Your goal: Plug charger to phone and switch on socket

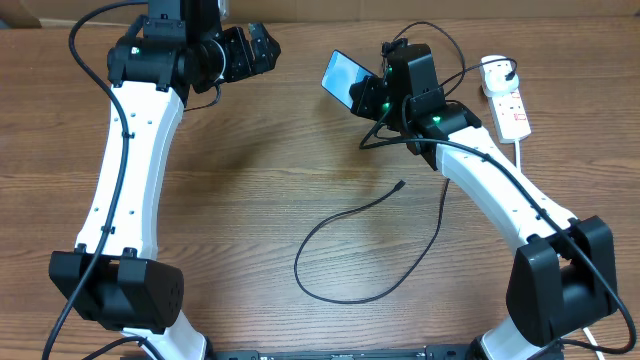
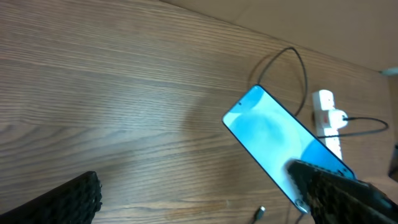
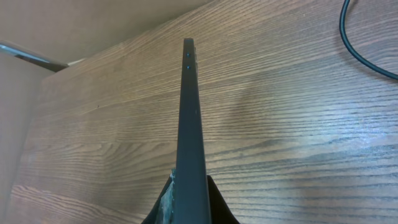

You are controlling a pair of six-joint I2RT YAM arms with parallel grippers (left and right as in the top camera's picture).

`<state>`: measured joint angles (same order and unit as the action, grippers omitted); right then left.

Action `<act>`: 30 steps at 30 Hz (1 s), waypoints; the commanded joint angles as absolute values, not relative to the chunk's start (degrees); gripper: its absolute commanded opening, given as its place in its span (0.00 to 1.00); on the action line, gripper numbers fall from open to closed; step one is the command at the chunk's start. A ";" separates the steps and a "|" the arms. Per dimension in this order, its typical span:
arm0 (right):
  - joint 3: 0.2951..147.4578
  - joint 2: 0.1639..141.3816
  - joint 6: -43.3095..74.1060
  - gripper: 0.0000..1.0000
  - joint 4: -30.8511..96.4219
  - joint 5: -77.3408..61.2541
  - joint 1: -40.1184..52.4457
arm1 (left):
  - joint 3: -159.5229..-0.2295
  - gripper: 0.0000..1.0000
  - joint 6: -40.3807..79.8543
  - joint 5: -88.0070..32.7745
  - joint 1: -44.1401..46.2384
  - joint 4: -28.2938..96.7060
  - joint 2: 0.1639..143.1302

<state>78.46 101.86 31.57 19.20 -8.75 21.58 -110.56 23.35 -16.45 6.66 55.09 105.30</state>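
Holding phone (image 1: 343, 78) off the table (image 1: 250, 200) in the right gripper (image 1: 368, 97), clamped on one end, long axis aimed toward the wide-open, empty left gripper (image 1: 265, 45); charger tip (image 1: 400, 185) lying loose robot-side of the phone, nearer the right arm, well apart from the left.

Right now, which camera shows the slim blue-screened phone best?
The left wrist view: the slim blue-screened smartphone shows most of its lit face, large and clear. Overhead, it is small and tilted. The right wrist view sees only its dark edge, end-on.
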 commanded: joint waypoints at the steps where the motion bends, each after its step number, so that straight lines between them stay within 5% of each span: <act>1: 78.83 99.55 31.77 0.04 18.50 -10.63 21.74 | -110.76 1.00 21.87 -13.52 6.68 55.07 105.69; 16: 78.83 99.55 31.92 0.04 16.03 -11.07 21.67 | -110.74 1.00 23.73 -12.53 6.79 54.57 105.73; 30: 78.83 99.55 57.67 0.04 13.67 -16.82 21.65 | -110.74 1.00 42.26 -32.88 2.59 52.12 105.75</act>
